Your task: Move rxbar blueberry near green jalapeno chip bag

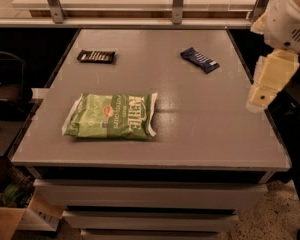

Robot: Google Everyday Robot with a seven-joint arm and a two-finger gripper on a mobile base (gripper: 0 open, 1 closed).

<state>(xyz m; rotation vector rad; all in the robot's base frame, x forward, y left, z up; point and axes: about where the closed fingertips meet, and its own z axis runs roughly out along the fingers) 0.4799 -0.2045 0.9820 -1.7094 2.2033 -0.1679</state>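
Note:
The rxbar blueberry is a small dark navy bar with white lettering, lying at the table's far right. The green jalapeno chip bag is a large light-green Kettle bag, lying flat at the near left. My gripper is cream-coloured and hangs from the white arm over the table's right edge. It is to the right of the bar, nearer the front, and apart from it.
A black bar wrapper with white lettering lies at the far left. The grey table has drawers below its front edge. A metal rail and posts run along the back. A cardboard box sits on the floor at left.

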